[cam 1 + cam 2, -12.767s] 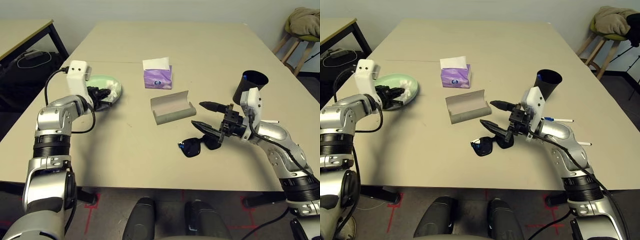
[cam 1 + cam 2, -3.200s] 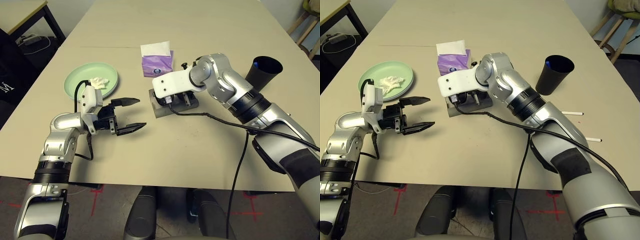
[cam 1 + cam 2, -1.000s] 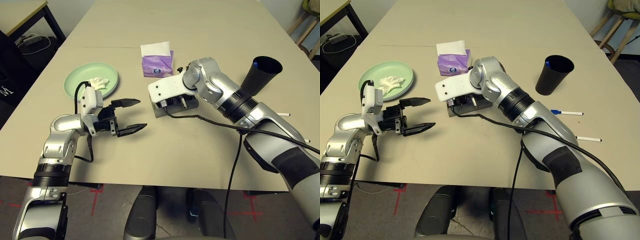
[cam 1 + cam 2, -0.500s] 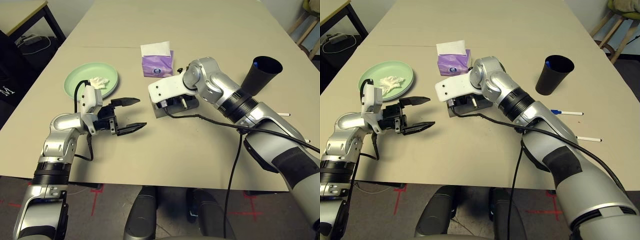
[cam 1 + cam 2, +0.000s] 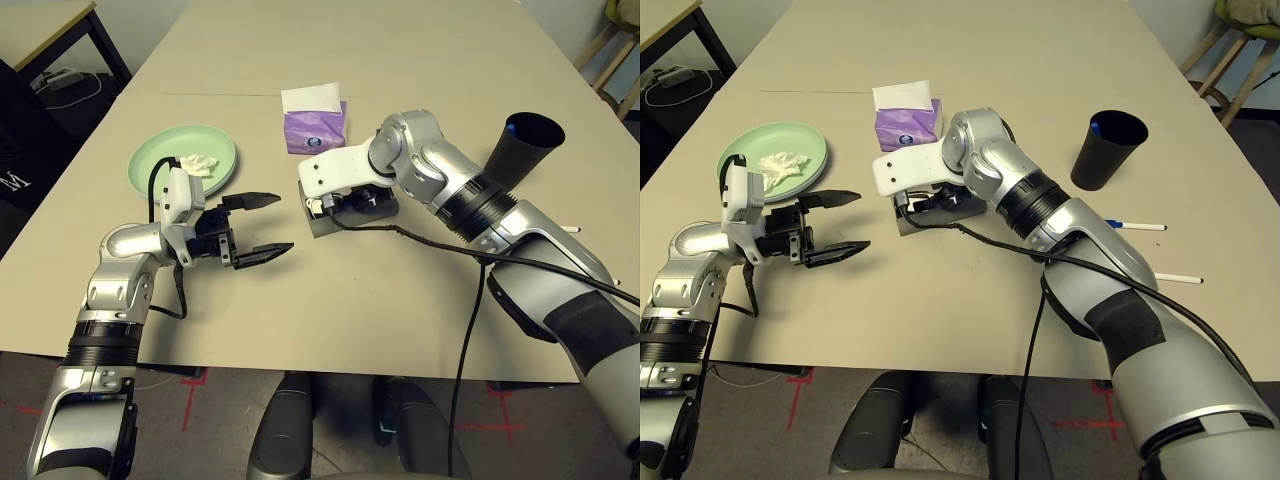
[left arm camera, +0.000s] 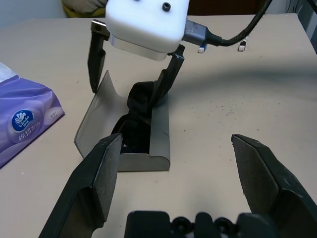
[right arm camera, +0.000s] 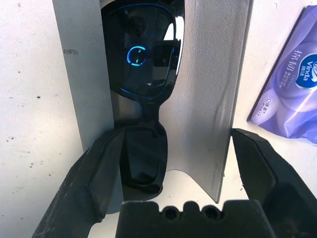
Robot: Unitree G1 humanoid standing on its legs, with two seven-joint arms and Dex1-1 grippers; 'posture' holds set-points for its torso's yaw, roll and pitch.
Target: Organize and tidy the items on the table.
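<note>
1. My left gripper (image 5: 258, 228) hangs wide open near the grey oblong glasses case (image 6: 159, 136).
2. My right gripper (image 7: 171, 163), jaws spread, hovers over that case; the black sunglasses (image 7: 146, 99) lie inside.
3. Beyond the case stands the purple tissue box (image 5: 316, 130).

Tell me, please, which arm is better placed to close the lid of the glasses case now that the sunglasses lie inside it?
The right. Its gripper hangs open directly over the open glasses case holding the sunglasses, one finger by the raised lid. The left gripper, jaws open, hovers off to the side, pointing toward the case.
</note>
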